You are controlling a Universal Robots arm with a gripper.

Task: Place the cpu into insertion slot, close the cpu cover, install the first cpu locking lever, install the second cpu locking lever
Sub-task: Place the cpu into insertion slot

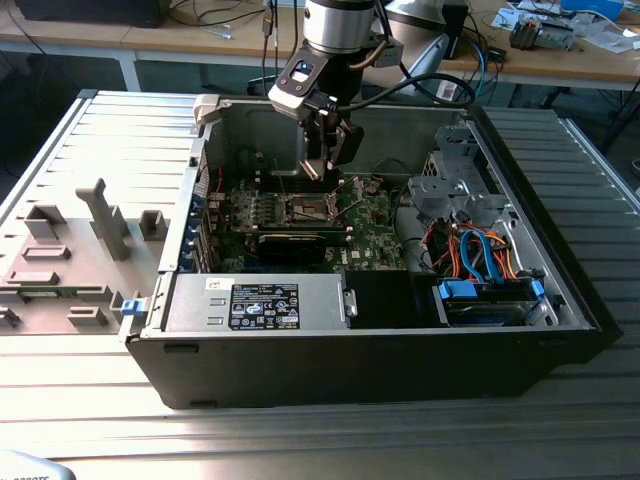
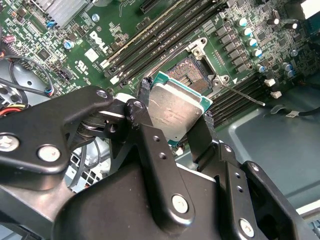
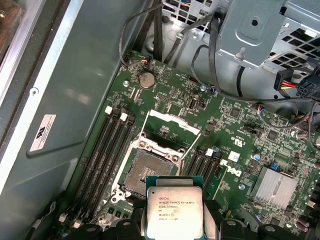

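My gripper (image 1: 325,165) hangs inside the open computer case, just above the motherboard (image 1: 370,225). It is shut on the cpu (image 2: 177,107), a flat square chip with a grey-silver top (image 3: 175,212), held by two opposite edges. The insertion slot (image 3: 150,172) lies bare directly beyond the chip, its contact field exposed (image 2: 190,70). The cpu cover (image 3: 172,122) is swung open on the far side of the slot. One thin locking lever (image 2: 242,95) sticks out unlatched beside the slot, and another lever (image 3: 192,147) runs along its edge.
Black memory slots (image 3: 107,150) flank the socket on both sides. A drive cage (image 1: 455,190) with coloured cables (image 1: 480,255) fills the case's right, and a power supply (image 1: 260,300) sits at the front. A grey moulded tray (image 1: 80,250) lies outside at the exterior view's left.
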